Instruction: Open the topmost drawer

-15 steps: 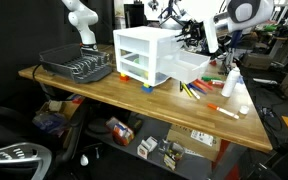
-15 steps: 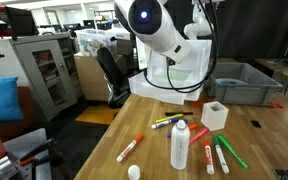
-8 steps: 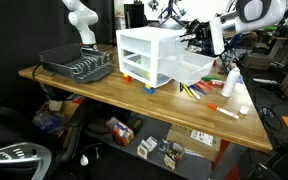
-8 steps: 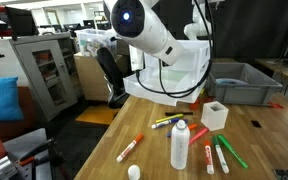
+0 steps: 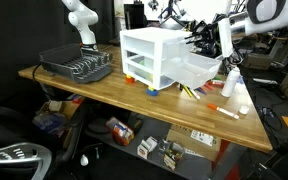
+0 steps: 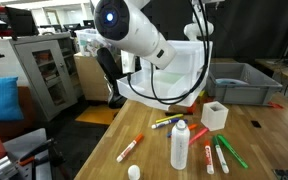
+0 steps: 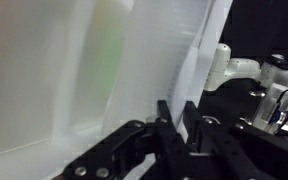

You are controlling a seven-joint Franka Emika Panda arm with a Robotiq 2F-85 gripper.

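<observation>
The gripper [image 7: 176,112] has its two black fingers [image 7: 164,118] drawn close together on either side of a thin translucent white wall, pinching the front edge of the topmost drawer [image 7: 104,70], which fills most of the wrist view. In an exterior view the gripper [image 5: 222,50] meets the outer end of the topmost drawer [image 5: 196,70], which stands pulled slightly out of the white drawer unit [image 5: 144,50] and juts over the wooden table [image 5: 104,95]; at this size its tier in the frame is hard to make out. A dark dish rack [image 5: 77,66] sits on the table on the far side of the unit from the gripper. Near the drawer unit lie several markers [image 5: 196,90] and a white bottle [image 5: 231,82]. In an exterior view the arm's big white joint [image 6: 129,30] hides much of the unit, with a white bottle [image 6: 180,145], a small white box [image 6: 215,114] and a grey bin [image 6: 239,82] on the table [image 6: 269,155].
</observation>
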